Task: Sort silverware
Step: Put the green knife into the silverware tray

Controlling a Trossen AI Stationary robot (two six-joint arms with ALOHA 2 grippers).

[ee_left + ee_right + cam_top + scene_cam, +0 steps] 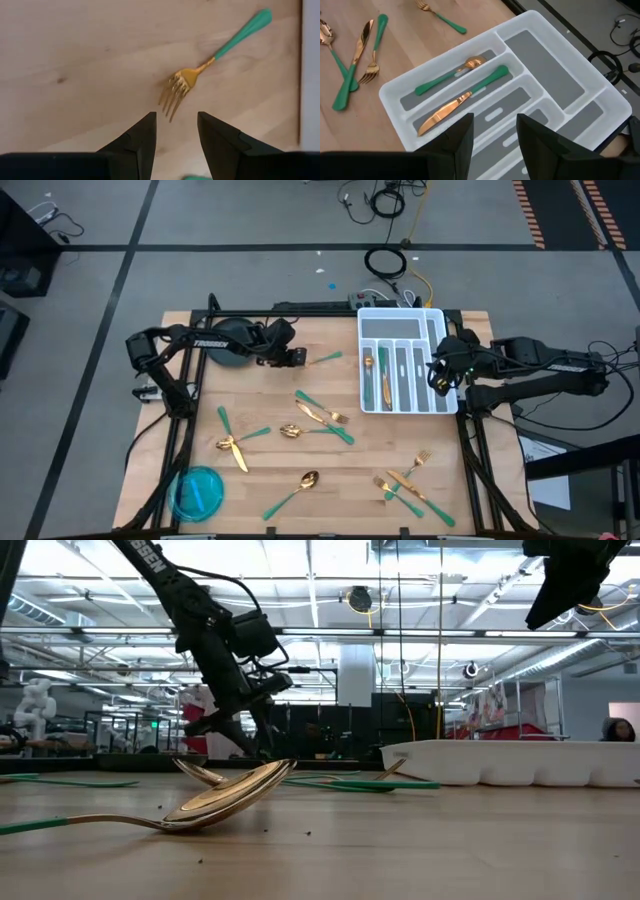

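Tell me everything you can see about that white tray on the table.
The white tray looks like glossy plastic, with several long slots side by side plus one crosswise slot, all grey-floored. It lies flat on the wooden table, near the right arm's side. Two slots are filled: one holds a spoon, the next a knife, both gold with green handles. The right gripper hovers above it, open.

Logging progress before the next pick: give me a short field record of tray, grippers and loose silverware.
tray: white, divided, table's far right
in tray: spoon and knife, separate slots
left gripper: open, empty, facing a fork lying on the table
right gripper: open, empty, above tray
loose silverware: scattered on the wood
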